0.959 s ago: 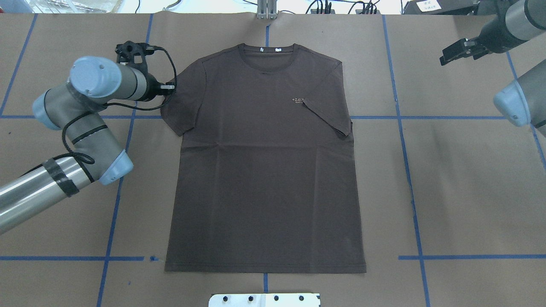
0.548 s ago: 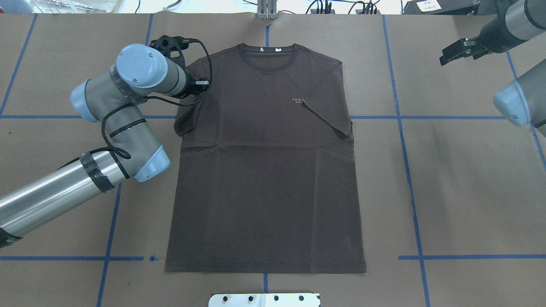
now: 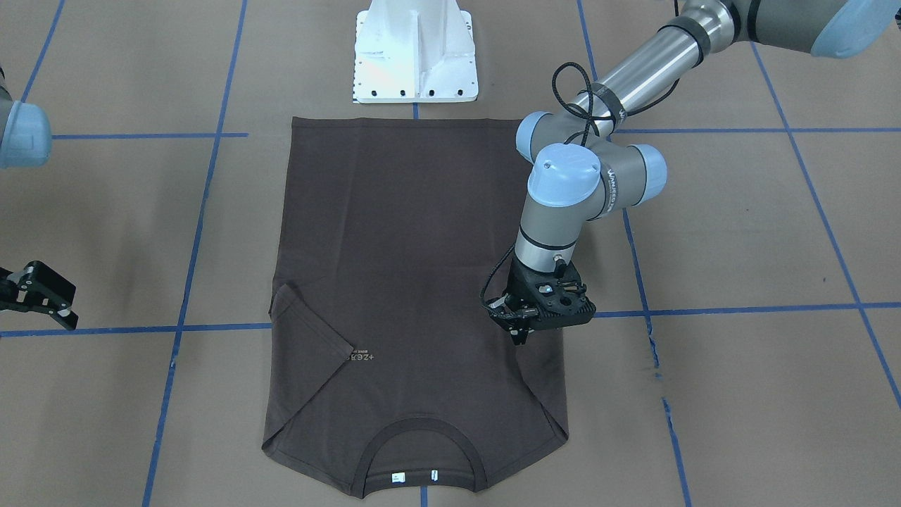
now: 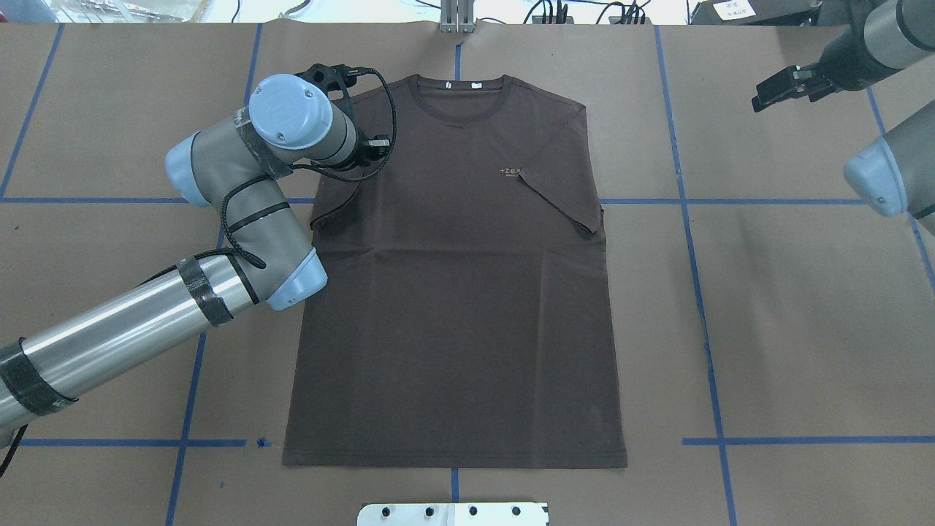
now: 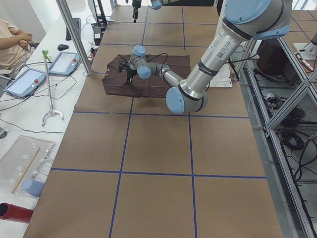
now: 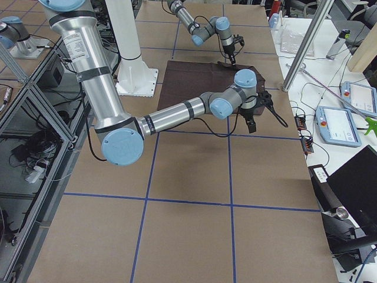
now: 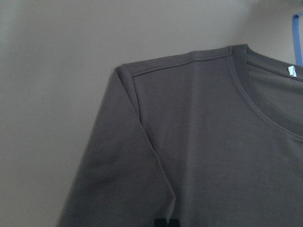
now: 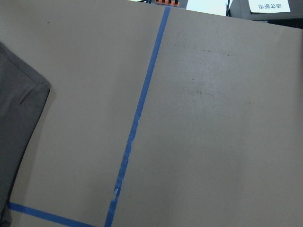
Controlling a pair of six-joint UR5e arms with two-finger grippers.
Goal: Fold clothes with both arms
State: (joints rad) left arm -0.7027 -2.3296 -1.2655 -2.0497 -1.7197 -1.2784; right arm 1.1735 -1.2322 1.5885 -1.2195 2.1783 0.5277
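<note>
Papered bench (image 4: 767,292); left hand (image 3: 522,332) clamped on shirt (image 4: 453,307) sleeve (image 3: 545,380), right hand (image 3: 67,306) spread, empty. We fear slip or dragged creases.

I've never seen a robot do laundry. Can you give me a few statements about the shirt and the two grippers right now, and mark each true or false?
1. The T-shirt lies with its collar on the side away from the robot's white base pedestal. True.
2. The right gripper is touching the T-shirt. False: it hangs well off to the side over the bare table, holding nothing.
3. The sleeve on the robot's right is folded in over the chest. True.
4. The left gripper is at the shirt's bottom hem. False: it is up by the other sleeve, near the shoulder.
5. Two shirts lie on the table. False: there is only one.
</note>
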